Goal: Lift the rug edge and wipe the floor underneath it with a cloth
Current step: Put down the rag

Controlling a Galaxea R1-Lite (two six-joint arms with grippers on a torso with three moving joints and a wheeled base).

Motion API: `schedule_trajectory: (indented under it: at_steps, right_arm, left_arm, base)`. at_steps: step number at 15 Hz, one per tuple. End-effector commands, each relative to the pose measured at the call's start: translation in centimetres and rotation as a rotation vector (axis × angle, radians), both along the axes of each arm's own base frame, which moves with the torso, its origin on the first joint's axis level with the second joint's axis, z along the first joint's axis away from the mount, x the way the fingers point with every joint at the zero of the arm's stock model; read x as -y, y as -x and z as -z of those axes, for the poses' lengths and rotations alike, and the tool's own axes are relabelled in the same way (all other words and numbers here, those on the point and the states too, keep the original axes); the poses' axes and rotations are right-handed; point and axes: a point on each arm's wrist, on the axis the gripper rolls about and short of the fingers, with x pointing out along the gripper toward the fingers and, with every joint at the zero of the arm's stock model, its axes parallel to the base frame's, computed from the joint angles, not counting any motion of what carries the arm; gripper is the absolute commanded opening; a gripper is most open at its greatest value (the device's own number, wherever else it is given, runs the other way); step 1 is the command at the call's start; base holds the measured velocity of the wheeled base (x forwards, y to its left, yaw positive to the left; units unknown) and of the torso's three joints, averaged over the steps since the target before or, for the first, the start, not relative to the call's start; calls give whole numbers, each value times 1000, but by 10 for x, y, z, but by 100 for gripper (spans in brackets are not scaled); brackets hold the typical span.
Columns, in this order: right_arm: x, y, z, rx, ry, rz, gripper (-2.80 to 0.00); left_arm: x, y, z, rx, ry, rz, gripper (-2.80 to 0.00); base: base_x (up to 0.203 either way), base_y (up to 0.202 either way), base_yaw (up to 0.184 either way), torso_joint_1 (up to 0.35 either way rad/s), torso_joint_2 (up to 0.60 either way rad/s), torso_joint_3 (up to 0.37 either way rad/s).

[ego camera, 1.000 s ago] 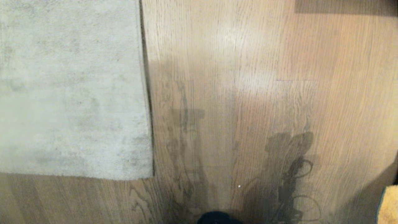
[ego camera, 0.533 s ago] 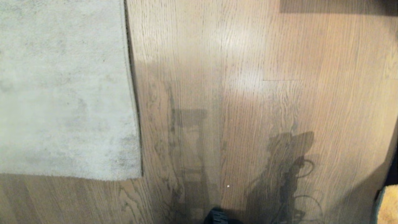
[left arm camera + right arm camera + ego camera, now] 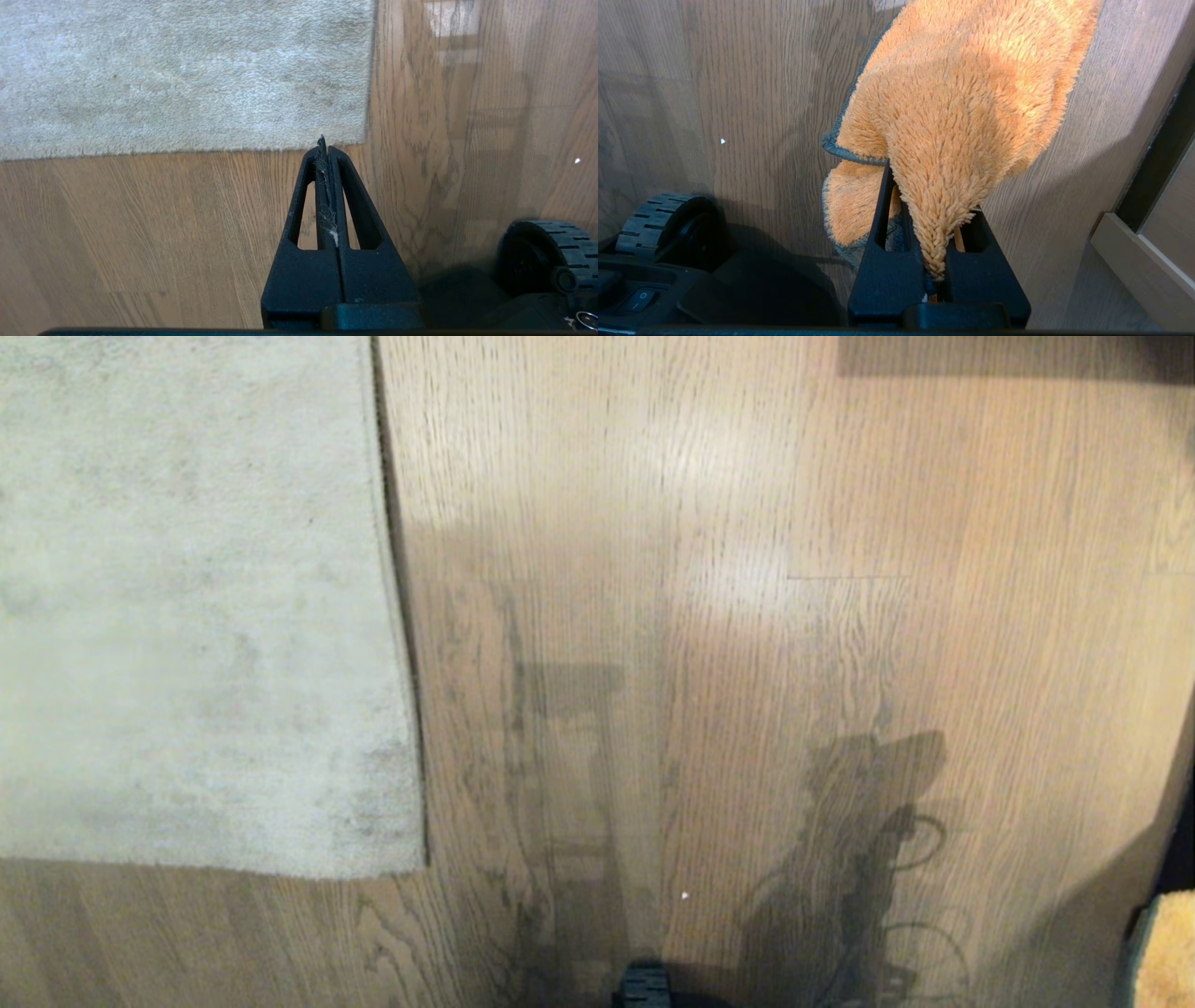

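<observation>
The pale grey rug [image 3: 187,597] lies flat at the left of the head view. Its rug edge [image 3: 390,616] runs straight down to a corner [image 3: 415,868] on the brown wood floor [image 3: 747,663]. In the left wrist view my left gripper [image 3: 324,145] is shut and empty, with lint between its fingers. It hangs above bare floor just short of the rug corner [image 3: 362,137]. My right gripper [image 3: 931,196] is shut on the orange fuzzy cloth [image 3: 966,102], which drapes forward over its fingers. A bit of that cloth [image 3: 1167,952] shows at the head view's lower right.
Black wheels of my base show beside each gripper [image 3: 546,252] [image 3: 658,219] and at the head view's bottom edge [image 3: 644,989]. A pale skirting or frame [image 3: 1134,252] with a dark gap stands at the far right. Arm shadows lie on the floor [image 3: 859,840].
The whole head view has shifted a little to the left, so the camera moved. The rug has kept still, but the cloth and both grippers have moved a little.
</observation>
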Motion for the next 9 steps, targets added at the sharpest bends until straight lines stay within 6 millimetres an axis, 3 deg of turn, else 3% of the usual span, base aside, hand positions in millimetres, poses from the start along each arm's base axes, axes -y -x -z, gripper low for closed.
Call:
schedule_trajectory:
  at_steps: [1,9]
  right_arm:
    - [0,0,0,-1,1,-1,-280]
    - [0,0,0,0,0,0,-280]
  left_arm:
    - [0,0,0,1,0,1,-280]
    - [0,0,0,1,0,1,-280]
  base:
    - [0,0,0,0,0,0]
    - [0,0,0,0,0,0]
